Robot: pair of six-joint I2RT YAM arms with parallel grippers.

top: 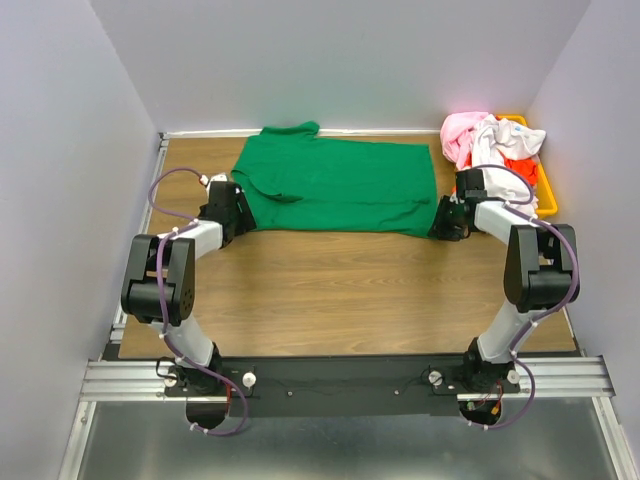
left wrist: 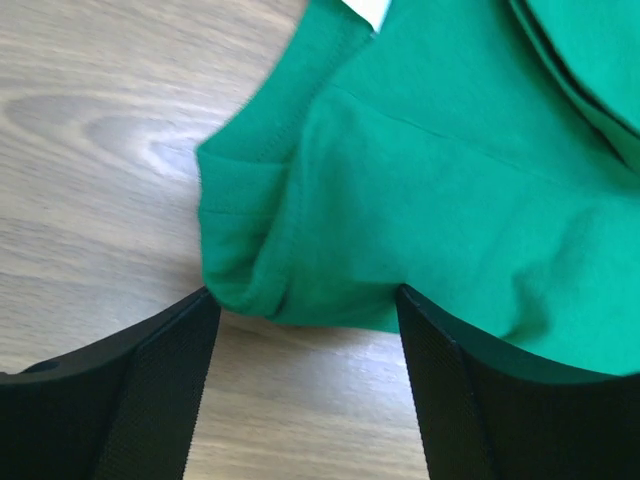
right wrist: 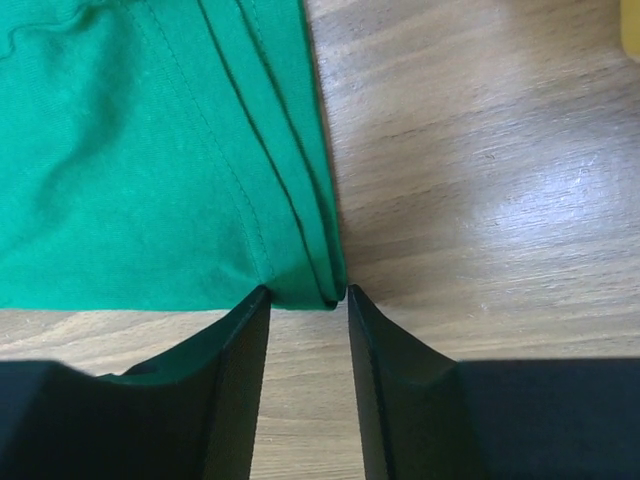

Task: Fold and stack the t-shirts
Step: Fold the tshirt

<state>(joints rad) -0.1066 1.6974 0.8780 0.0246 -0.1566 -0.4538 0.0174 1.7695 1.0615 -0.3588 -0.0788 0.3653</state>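
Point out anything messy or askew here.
The green t-shirt lies unevenly: one sleeve pokes past its far edge and its near-left corner is bunched. Crumpled shirts overflow the bin at far right.

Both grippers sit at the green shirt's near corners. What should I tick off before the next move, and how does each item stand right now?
1. Left gripper straddles the bunched near-left corner of the green t-shirt: ok. The jaws are wide and not closed on it.
2. Right gripper is lined up on the near-right hem corner: ok. The corner sits at its fingertips.
3. Right pinch is firm with every hem layer caught: cannot tell.
4. Shirt lies spread on the table: ok, though the left end is rumpled.
5. Other t-shirts are heaped in the bin, apart from the green one: ok.
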